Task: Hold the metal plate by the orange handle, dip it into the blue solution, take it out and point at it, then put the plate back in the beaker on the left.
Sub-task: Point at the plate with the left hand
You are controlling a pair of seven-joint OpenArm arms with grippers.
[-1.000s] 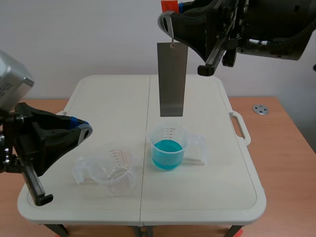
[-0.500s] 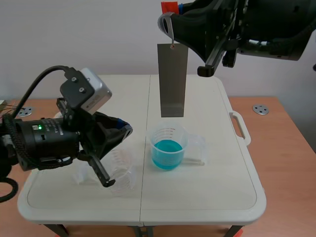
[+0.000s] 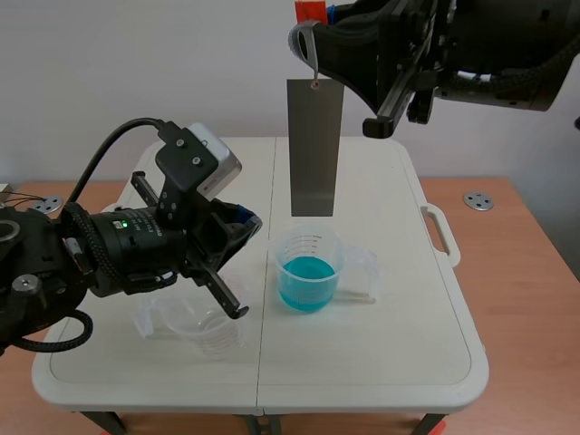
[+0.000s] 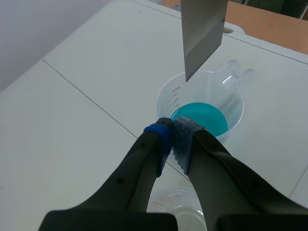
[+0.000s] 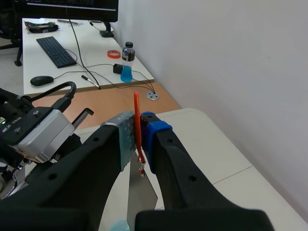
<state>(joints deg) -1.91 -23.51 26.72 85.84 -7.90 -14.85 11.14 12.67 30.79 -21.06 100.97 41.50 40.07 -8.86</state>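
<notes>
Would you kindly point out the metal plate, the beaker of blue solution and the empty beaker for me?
metal plate (image 3: 314,149), scene view, middle of its grey face.
beaker of blue solution (image 3: 306,288), scene view, front wall over the liquid.
empty beaker (image 3: 208,334), scene view, clear front wall.

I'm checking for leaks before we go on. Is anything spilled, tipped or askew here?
Nothing stands out. The metal plate hangs straight from the right gripper above the blue solution beaker, which stands upright; the empty beaker is upright too, and no liquid shows on the table.
</notes>
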